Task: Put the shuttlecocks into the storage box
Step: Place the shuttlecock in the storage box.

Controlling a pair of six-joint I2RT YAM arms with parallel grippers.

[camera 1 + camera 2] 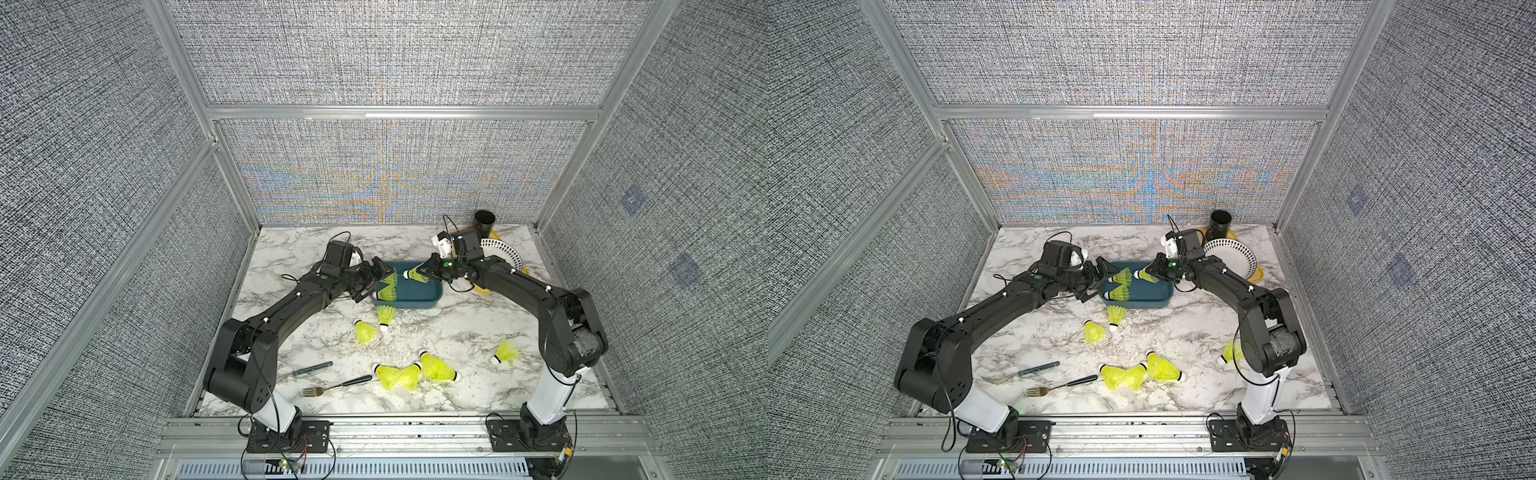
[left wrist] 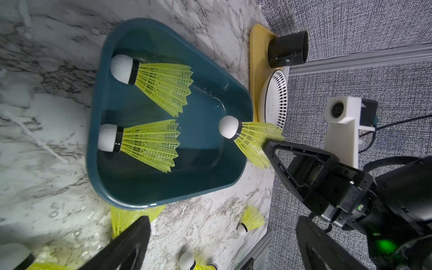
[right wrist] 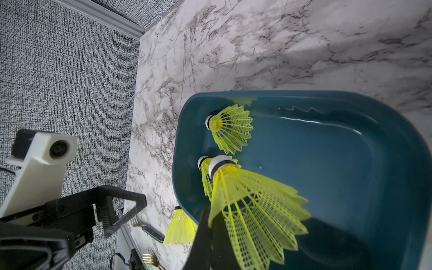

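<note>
**Shuttlecock dangling over the storage box, two already in**

Looking at both arms bent at the elbow and stretched toward the box, one at each short end. Got the right gripper pinched tight on the skirt edge of that shuttlecock, holding it up off the box floor over the right half, white tip aimed at the left end. Got the left gripper spread wide at the left end, gripping nothing.

Counting two lying shuttlecocks inside, tips near the left wall, skirts fanned toward the middle. Spotting two loose shuttlecocks just in front of the box, a tangled cluster farther in front, and a single one in front and off to the right.

Sitting on a glossy white marble-look table with grey veins and pale flecks strewn in front of the box. Fenced in on three sides by grey woven panels in an aluminium frame.

Smooth teal plastic for the box, rounded corners, shallow walls. Neon yellow-green ribbed mesh for the skirts, rounded white tips with a black band. Past the right end: flat yellow tray carrying a black cup and a white bowl with black diamond dots. Well in front, leftward: fork and a teal-handled tool.
</note>
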